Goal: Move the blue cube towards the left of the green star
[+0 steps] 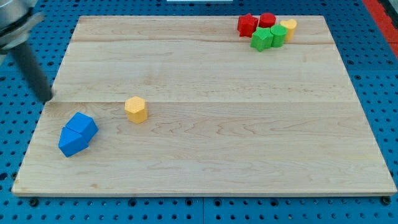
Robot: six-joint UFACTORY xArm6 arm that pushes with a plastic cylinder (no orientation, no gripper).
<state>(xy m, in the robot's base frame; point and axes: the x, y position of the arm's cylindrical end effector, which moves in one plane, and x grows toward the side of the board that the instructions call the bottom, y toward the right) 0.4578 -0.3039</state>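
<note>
At the view's left edge of the wooden board, the arm's dark rod slants down from the top-left corner, and its tip rests just at the board's border. The arm carries no pincer at all, only this rod, so nothing can be open, closed or gripping. Two blue blocks sit touching in the lower left: the upper one and the lower one. The upper one is the blue cube the task means, and the lower one is a triangular prism. The tip stands above and to the left of this pair, near but apart from them.

A yellow block, roughly hexagonal, lies to the right of the blue pair. Far off in the top-right corner is a tight cluster: a red block, a red cylinder, a yellow heart, a green block and the green star, which is the leftmost green piece.

The step in hand appears to be lining up behind the blue cube. A good push would probably start from the cube's lower-left face, aimed up and rightward, so the tip should first pass around the pair. The line should clear the yellow block and avoid dragging the second blue block along, and it should stop short of the red block beside the star
</note>
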